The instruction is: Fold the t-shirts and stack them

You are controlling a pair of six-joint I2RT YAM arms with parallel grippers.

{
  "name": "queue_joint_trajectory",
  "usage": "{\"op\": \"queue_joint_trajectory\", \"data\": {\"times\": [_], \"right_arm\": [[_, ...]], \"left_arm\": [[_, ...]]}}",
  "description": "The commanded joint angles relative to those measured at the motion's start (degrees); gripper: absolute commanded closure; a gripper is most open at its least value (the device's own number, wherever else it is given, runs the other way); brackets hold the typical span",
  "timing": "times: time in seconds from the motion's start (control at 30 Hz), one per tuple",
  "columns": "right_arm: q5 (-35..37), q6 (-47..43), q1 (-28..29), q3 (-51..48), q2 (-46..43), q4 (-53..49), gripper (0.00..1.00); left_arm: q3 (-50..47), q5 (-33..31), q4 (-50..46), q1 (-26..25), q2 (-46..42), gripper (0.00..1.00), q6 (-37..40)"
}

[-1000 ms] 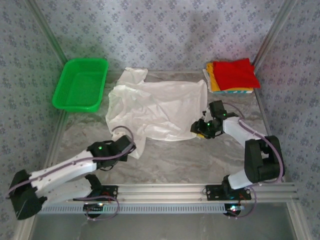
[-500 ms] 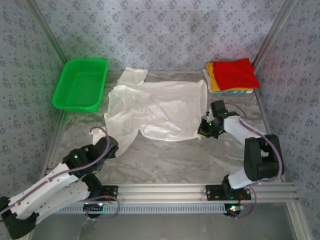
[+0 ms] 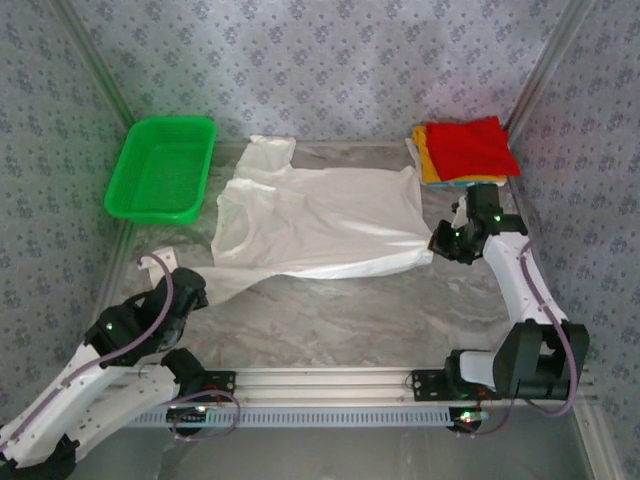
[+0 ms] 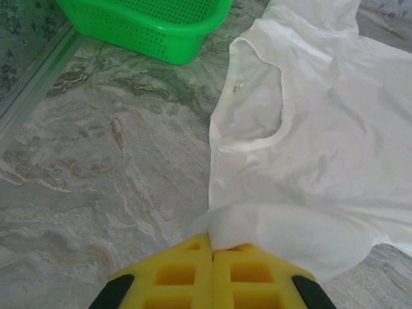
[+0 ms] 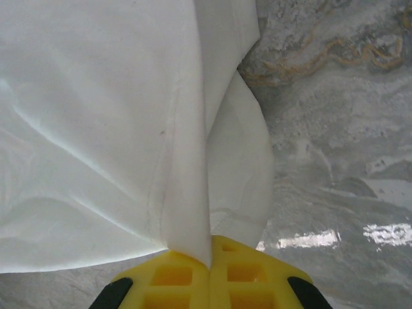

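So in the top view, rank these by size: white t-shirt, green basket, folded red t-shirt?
1. the spread white cloth t-shirt
2. the green plastic mesh basket
3. the folded red cloth t-shirt

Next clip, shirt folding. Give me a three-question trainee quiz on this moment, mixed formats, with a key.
1. True or false: the left pincer and the right pincer are each shut on the white t-shirt.
2. Which tee tops the folded stack? A red, B yellow, C white.
3. Fill in: in the top view, the green basket sits to the white t-shirt's ____.
Key: 1 true; 2 A; 3 left.
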Motion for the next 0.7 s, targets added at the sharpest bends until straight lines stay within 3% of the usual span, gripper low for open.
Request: {"op": "queue_joint_trajectory", "data": {"times": [0.0, 0.1, 0.2, 0.4, 0.47, 0.67], "right_arm": [[0.9, 2.1, -2.9, -3.9, -5.0, -4.3, 1.0], [-1.2, 4.0, -3.9, -8.5, -6.2, -3.3, 1.0], [-1.6, 2.8, -3.9, -11.7, -5.8, -2.4, 1.0], [0.2, 2.4, -3.8, -7.8, -8.0, -2.7, 1.0], [-2.1, 1.5, -3.5, -5.5, -7.5, -2.7, 1.0], [0.0, 2.4, 0.7, -8.7, -5.4, 2.2, 1.0]], "left_arm": [[2.6, -1.5, -6.9, 0.5, -0.6, 1.0, -4.7], [2.3, -0.3, -8.8, 0.5, -1.7, 1.0, -8.2], [1.8, 1.4, -7.6, 0.5, -0.9, 1.0, -6.8], [9.4, -0.8, -6.6, 0.6, 4.1, 1.0, 5.7], [11.3, 2.8, -2.0, 0.5, 5.1, 1.0, 13.6], [13.2, 7.9, 1.4, 0.6, 14.1, 1.0, 23.5]]}}
